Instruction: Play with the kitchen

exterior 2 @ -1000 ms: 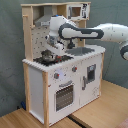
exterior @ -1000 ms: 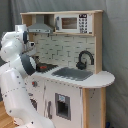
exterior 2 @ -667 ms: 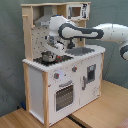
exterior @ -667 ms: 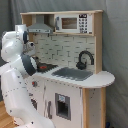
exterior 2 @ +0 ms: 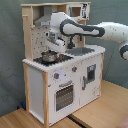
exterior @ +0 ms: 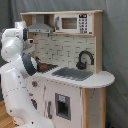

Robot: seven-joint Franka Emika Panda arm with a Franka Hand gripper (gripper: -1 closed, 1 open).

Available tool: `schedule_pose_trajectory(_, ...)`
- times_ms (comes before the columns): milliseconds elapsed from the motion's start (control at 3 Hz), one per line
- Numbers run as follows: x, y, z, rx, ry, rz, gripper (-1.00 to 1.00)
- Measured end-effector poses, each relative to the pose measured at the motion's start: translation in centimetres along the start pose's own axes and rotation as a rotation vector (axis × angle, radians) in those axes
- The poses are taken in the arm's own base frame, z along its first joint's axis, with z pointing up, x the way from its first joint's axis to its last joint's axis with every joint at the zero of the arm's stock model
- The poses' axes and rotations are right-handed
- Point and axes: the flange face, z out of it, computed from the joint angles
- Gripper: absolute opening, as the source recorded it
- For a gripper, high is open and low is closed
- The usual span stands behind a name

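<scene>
Change: the pincer had opened wide since the earlier frames; the arm (exterior 2: 95, 29) held the same reach over the stove side, and the pincer (exterior 2: 54, 44) sat slightly higher above the pot (exterior 2: 49, 57).
Kitchen: the kitchen (exterior 2: 65, 80) stood upright on the wooden floor (exterior 2: 100, 112) in both exterior views, stovetop (exterior 2: 50, 61) at the second exterior view's left, sink (exterior: 74, 73) and black faucet (exterior: 85, 59) further right along its tabletop.
Pincer: it hung just above the small metal pot on the stovetop, close to it; it was wide open, but whether it was touching the pot could not be told.
First exterior view: the arm's white body filled the first exterior view's left and partly hid the stovetop.
Meaning: the opening suggested the pot had just been released onto the stovetop.
Risk: the light pot could slide or tip if nudged.
</scene>
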Motion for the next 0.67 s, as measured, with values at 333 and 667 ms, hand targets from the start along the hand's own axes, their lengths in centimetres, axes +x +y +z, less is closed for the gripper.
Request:
schedule_pose_trajectory(333, -0.9, -0.2, -3.9, -0.021, 0.021, -0.012, 1.00)
schedule_pose_trajectory(667, -2.0, -0.4, -7.6, -0.056, 0.041, -0.024, 1.00)
